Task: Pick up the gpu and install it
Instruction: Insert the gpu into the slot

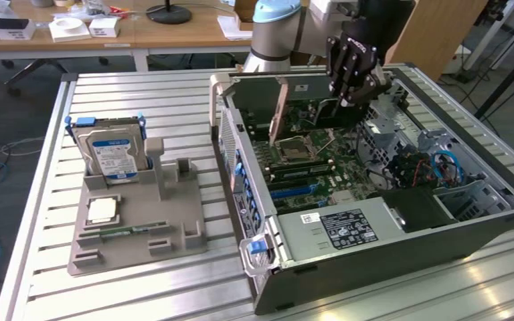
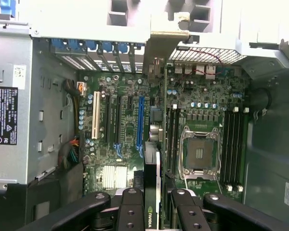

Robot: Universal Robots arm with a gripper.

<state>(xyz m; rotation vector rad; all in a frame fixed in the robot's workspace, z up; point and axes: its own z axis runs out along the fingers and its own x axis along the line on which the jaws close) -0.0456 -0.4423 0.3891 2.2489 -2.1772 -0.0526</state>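
Note:
The gpu (image 2: 152, 180) is a thin dark card seen edge-on, with an NVIDIA logo and a pale metal end bracket (image 2: 166, 43). My gripper (image 2: 154, 208) is shut on it, black fingers (image 2: 131, 204) pressing on both faces. In the exterior view the gripper (image 1: 357, 93) hangs over the far end of the open computer case (image 1: 266, 274), with the gpu (image 1: 321, 112) upright beneath it and its bracket toward the rear wall. The card hovers above the motherboard (image 2: 125, 139), running alongside the blue expansion slot (image 2: 140, 120).
A grey fixture (image 1: 177, 231) on the slatted table holds a silver hard drive with a blue label (image 1: 114, 157), a processor chip (image 1: 102, 210) and a RAM stick (image 1: 128, 231). Inside the case are the power supply (image 1: 347, 227), the processor socket (image 2: 200, 154) and cables (image 1: 440, 167).

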